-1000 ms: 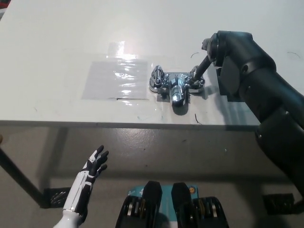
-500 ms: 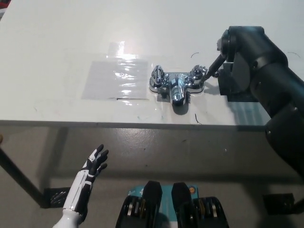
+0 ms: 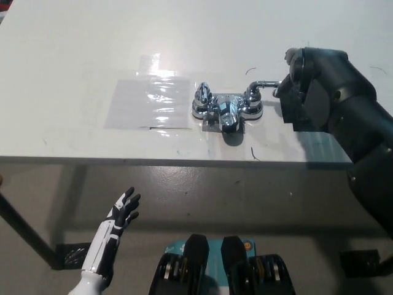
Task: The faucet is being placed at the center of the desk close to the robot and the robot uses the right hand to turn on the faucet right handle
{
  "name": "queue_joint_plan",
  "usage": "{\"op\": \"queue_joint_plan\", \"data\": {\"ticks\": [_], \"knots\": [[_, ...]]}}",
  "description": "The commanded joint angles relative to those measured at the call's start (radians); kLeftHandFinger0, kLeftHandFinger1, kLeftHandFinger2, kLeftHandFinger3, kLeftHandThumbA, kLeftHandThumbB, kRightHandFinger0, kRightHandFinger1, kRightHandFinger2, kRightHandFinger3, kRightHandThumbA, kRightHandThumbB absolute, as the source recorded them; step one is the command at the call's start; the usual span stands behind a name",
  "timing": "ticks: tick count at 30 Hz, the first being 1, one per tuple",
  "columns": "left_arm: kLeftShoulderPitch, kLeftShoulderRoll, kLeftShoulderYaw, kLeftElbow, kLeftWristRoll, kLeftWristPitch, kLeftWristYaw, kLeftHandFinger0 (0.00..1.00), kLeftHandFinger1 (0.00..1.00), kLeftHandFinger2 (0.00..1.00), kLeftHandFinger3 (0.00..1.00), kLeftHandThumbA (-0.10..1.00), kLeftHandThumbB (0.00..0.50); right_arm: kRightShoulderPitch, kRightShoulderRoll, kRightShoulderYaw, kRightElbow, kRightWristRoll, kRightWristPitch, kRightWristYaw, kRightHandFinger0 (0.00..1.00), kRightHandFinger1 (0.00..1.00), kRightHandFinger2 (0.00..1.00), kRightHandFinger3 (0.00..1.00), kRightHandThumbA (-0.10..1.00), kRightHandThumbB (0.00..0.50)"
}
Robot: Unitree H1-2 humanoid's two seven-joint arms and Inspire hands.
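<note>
A chrome faucet [image 3: 225, 109] stands at the middle of the white desk [image 3: 73, 55], close to its front edge, with the spout pointing toward me. Its left handle [image 3: 202, 94] sits upright. The lever of the right handle [image 3: 263, 85] lies level and points right. My black right hand [image 3: 293, 86] meets the tip of that lever from the right; its fingers are hidden behind the hand's bulk, so the grip cannot be made out. My white left hand [image 3: 121, 211] rests low at the left, below the desk edge, open with fingers spread.
A glossy transparent sheet [image 3: 150, 101] is taped flat on the desk just left of the faucet. The desk's front edge [image 3: 123, 161] crosses the picture, with grey floor below. A dark desk leg [image 3: 21, 228] slants at the lower left.
My right hand has shifted to the right. The right handle's lever has swung from pointing toward me to lying level, pointing right. The left hand has stayed still.
</note>
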Motion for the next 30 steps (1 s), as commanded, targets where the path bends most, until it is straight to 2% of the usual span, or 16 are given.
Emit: {"op": "queue_joint_plan", "data": {"ticks": [1,5,8,9,10,12,13,16,17,19,22,23,25,27,28,30], "knots": [[-0.012,0.008,0.005,-0.017,-0.01,-0.032,-0.004,1.0,1.0,1.0,1.0,1.0,0.108,-0.073,-0.092,-0.062,-0.05,0.014,0.057,-0.187,1.0,1.0,1.0,1.0,0.48,0.33],[-0.014,0.011,0.008,-0.011,-0.017,-0.036,-0.006,1.0,1.0,1.0,1.0,1.0,0.096,-0.11,-0.132,-0.056,-0.048,-0.008,0.031,-0.104,1.0,1.0,1.0,1.0,0.31,0.359],[-0.012,0.011,0.009,-0.007,-0.022,-0.033,-0.008,1.0,1.0,1.0,1.0,1.0,0.108,-0.137,-0.186,-0.055,-0.077,-0.007,0.013,0.009,1.0,1.0,1.0,1.0,0.36,0.424],[-0.011,0.011,0.008,-0.008,-0.021,-0.033,-0.008,1.0,1.0,1.0,1.0,1.0,0.108,-0.139,-0.191,-0.056,-0.081,-0.006,0.014,0.025,1.0,1.0,1.0,1.0,0.36,0.425],[-0.01,0.013,0.007,-0.008,-0.022,-0.032,-0.01,1.0,1.0,1.0,1.0,1.0,0.097,-0.151,-0.229,-0.056,-0.113,-0.004,0.021,0.092,1.0,1.0,1.0,1.0,0.4,0.466],[-0.007,0.015,0.009,-0.009,-0.022,-0.034,-0.01,1.0,1.0,1.0,1.0,1.0,0.091,-0.166,-0.267,-0.043,-0.138,-0.017,0.022,0.135,1.0,1.0,1.0,1.0,0.46,0.494],[-0.007,0.015,0.009,-0.01,-0.021,-0.031,-0.01,1.0,1.0,1.0,1.0,1.0,0.091,-0.171,-0.294,-0.051,-0.158,-0.013,0.021,0.139,1.0,1.0,1.0,1.0,0.48,0.46],[-0.009,0.017,0.011,-0.008,-0.024,-0.026,-0.01,1.0,1.0,1.0,1.0,1.0,0.09,-0.159,-0.376,-0.089,-0.311,-0.004,0.045,0.133,1.0,1.0,1.0,1.0,0.53,0.46],[-0.01,0.016,0.012,-0.005,-0.027,-0.027,-0.011,1.0,1.0,1.0,1.0,1.0,0.09,-0.153,-0.409,-0.093,-0.387,-0.013,0.068,0.158,1.0,1.0,1.0,1.0,0.56,0.431],[-0.014,0.017,0.011,0.003,-0.028,-0.032,-0.012,1.0,1.0,1.0,1.0,1.0,0.093,-0.149,-0.477,-0.141,-0.516,-0.004,0.083,0.218,1.0,1.0,1.0,1.0,0.53,0.426],[-0.014,0.019,0.011,0.002,-0.029,-0.028,-0.015,1.0,1.0,1.0,1.0,1.0,0.096,-0.136,-0.556,-0.25,-0.668,0.03,0.083,0.29,1.0,1.0,1.0,1.0,0.33,0.444],[-0.015,0.018,0.011,0.005,-0.028,-0.031,-0.013,1.0,1.0,1.0,1.0,1.0,0.095,-0.125,-0.571,-0.283,-0.717,0.029,0.083,0.283,1.0,1.0,1.0,1.0,0.35,0.463],[-0.016,0.018,0.011,0.01,-0.026,-0.031,-0.012,1.0,1.0,1.0,1.0,1.0,0.096,-0.073,-0.58,-0.39,-0.85,0.002,0.083,0.206,1.0,1.0,1.0,1.0,0.48,0.447],[-0.014,0.017,0.009,0.009,-0.023,-0.029,-0.012,1.0,1.0,1.0,1.0,1.0,0.08,0.002,-0.543,-0.589,-1.048,-0.004,0.083,0.157,1.0,1.0,1.0,1.0,0.81,0.365],[-0.015,0.016,0.007,0.006,-0.021,-0.024,-0.012,1.0,1.0,1.0,1.0,1.0,0.087,0.031,-0.504,-0.707,-1.138,0.071,0.083,0.135,1.0,1.0,1.0,1.0,0.9,0.316],[-0.029,0.016,0.012,-0.002,-0.025,-0.008,-0.011,1.0,1.0,1.0,1.0,1.0,0.099,0.072,-0.476,-0.834,-1.28,0.239,0.083,0.115,1.0,1.0,1.0,1.0,1.0,0.324]]}}
